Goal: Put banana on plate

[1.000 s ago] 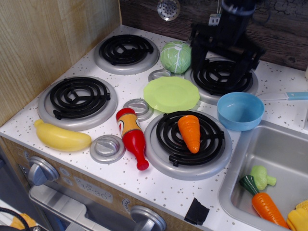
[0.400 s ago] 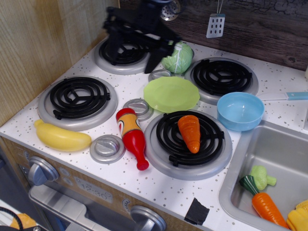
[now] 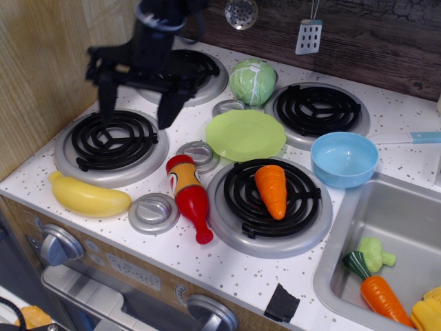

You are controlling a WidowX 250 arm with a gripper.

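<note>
The yellow banana [image 3: 88, 196] lies on the white counter at the front left, just in front of the front-left burner [image 3: 110, 143]. The light-green plate [image 3: 245, 134] sits flat in the middle of the stove top, bare. My black gripper [image 3: 136, 107] hangs open and empty above the front-left burner, its two fingers spread wide. It is behind and above the banana and left of the plate.
A red ketchup bottle [image 3: 189, 196] lies between banana and plate. An orange carrot [image 3: 271, 189] lies on the front-right burner. A green cabbage ball [image 3: 252, 81] and blue bowl [image 3: 343, 159] stand behind and right. The sink [image 3: 406, 227] holds more toy vegetables. A wooden wall [image 3: 48, 62] stands at left.
My gripper has swept from above the back-right burner leftward across the stove and forward, now above the front-left burner. It stays open. No object has moved.
</note>
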